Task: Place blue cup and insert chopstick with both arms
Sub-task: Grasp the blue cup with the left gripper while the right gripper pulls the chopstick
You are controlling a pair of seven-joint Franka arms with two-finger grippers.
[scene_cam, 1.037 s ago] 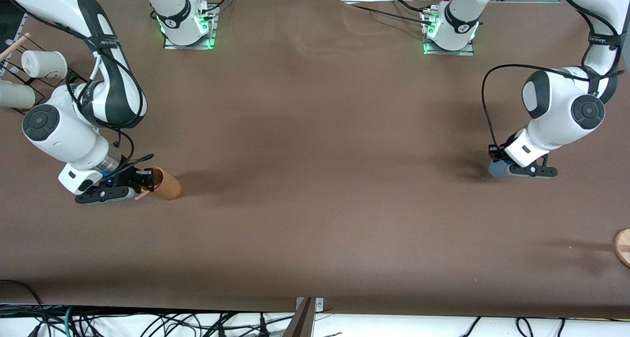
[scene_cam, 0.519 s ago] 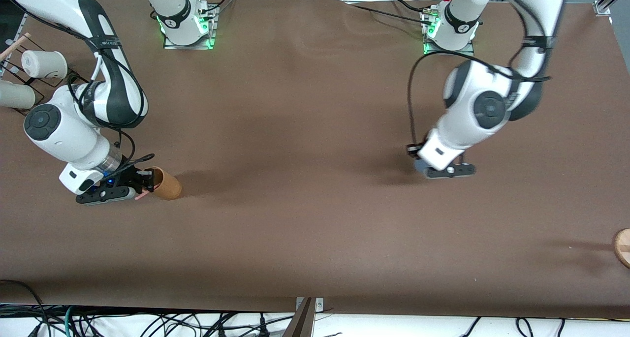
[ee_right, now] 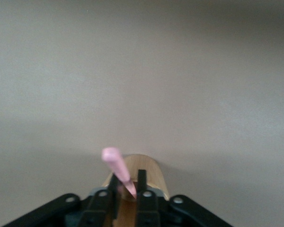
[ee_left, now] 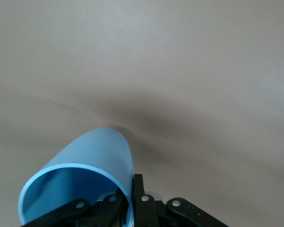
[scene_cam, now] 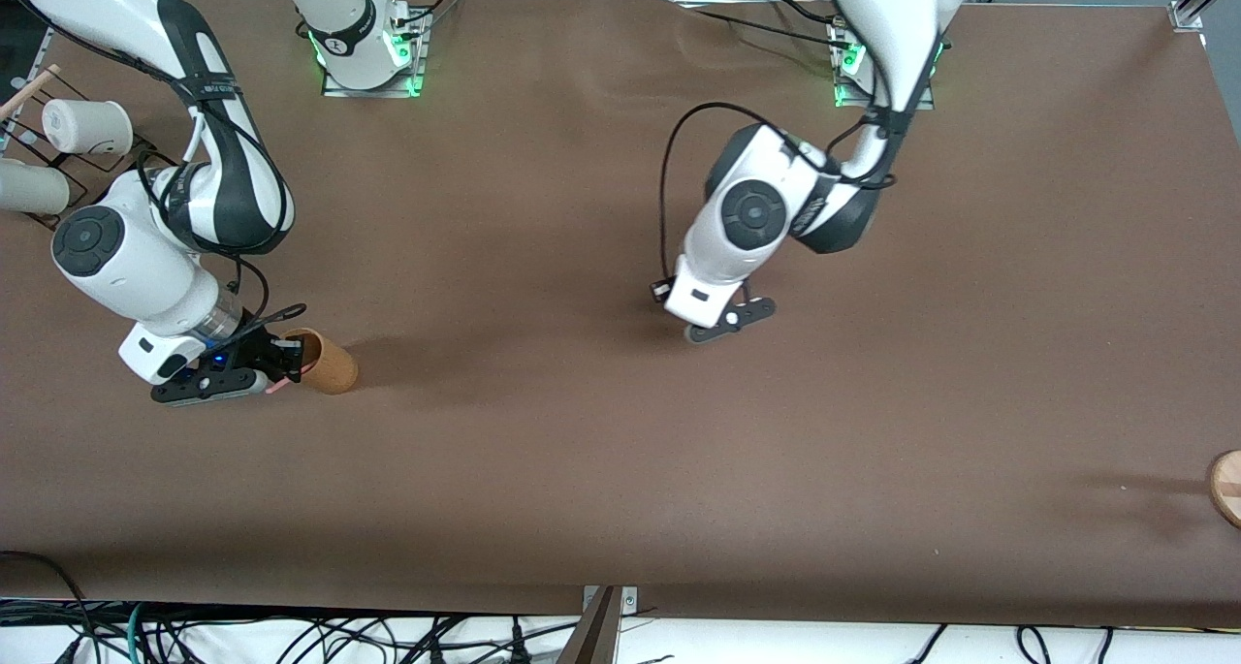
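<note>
My left gripper [scene_cam: 719, 327] hangs over the middle of the table. In the left wrist view it [ee_left: 131, 189] is shut on the blue cup [ee_left: 87, 163], one finger inside the rim and one outside on the wall. The cup is hidden under the wrist in the front view. My right gripper [scene_cam: 281, 356] is low at the right arm's end, closing on the pink chopstick [scene_cam: 278, 387], which also shows in the right wrist view [ee_right: 116, 166]. Its fingertips sit at the mouth of a tan-brown cup [scene_cam: 330, 363] on the table, seen just past the fingers [ee_right: 154, 172].
Two white cups [scene_cam: 87, 126] [scene_cam: 29, 187] sit on a wire rack at the right arm's end, with a pale wooden stick [scene_cam: 29, 90] above them. A round wooden piece [scene_cam: 1226, 485] lies at the left arm's end. Cables run along the table's front edge.
My left arm has swung the blue cup from the left arm's end to over the middle of the table. The right gripper has barely moved.
</note>
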